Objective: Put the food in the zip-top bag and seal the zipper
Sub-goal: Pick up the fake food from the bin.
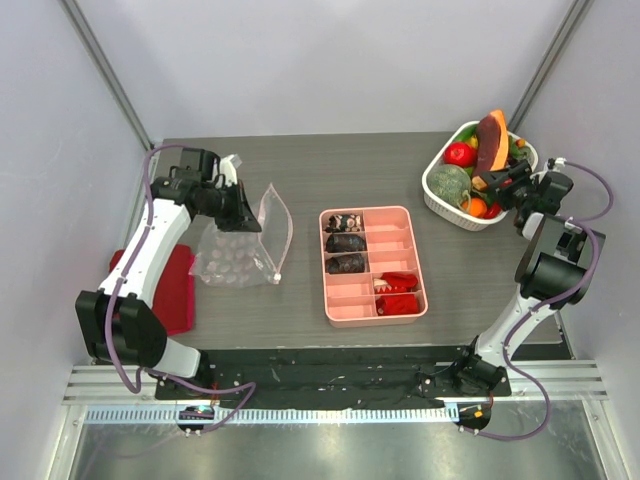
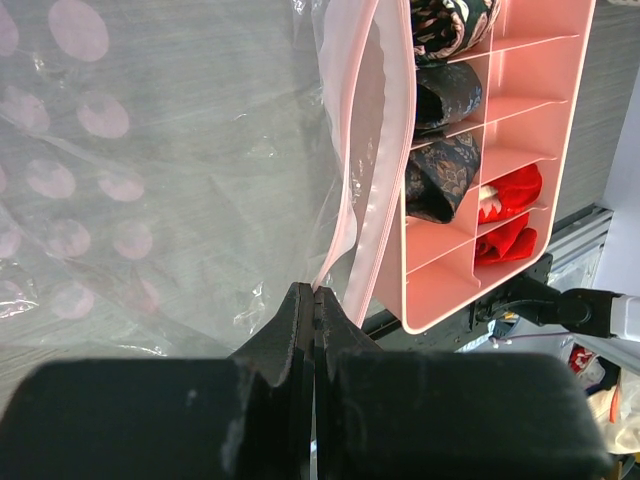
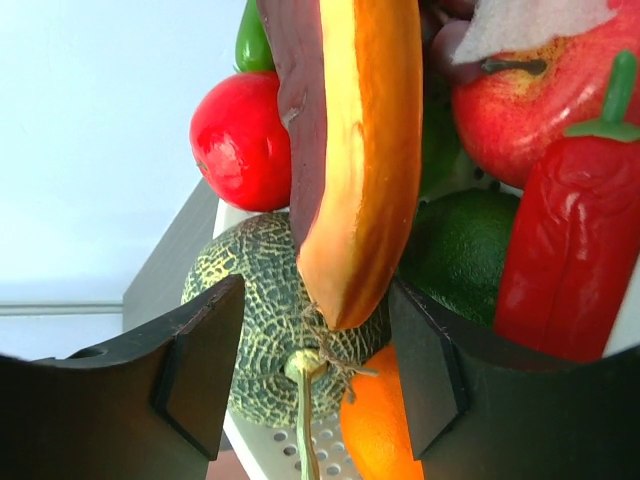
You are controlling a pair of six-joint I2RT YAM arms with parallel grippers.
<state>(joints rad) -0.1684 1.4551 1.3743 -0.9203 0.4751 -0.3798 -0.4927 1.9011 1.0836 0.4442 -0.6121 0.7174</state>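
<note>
The clear zip-top bag [image 1: 235, 250] with pale dots lies at the left of the table, its mouth held up. My left gripper [image 1: 238, 207] is shut on the bag's edge by the pale zipper strip [image 1: 284, 232]. The left wrist view shows the closed gripper [image 2: 315, 295] pinching that strip [image 2: 385, 150]. The food sits in a white basket [image 1: 437, 203] at the far right: an orange wedge [image 1: 492, 140], a red tomato [image 1: 459, 154] and a netted green melon [image 1: 450, 185]. My right gripper [image 1: 510, 185] is open at the basket. In the right wrist view the gripper [image 3: 315, 370] stands open around the wedge's lower tip [image 3: 355, 150], above the melon [image 3: 270, 320].
A pink compartment tray [image 1: 325, 270] with dark lumps and red pieces lies mid-table, close to the right of the bag; it also shows in the left wrist view [image 2: 520, 110]. A red folded cloth [image 1: 175, 290] lies at the left edge. Metal frame posts stand at both back corners.
</note>
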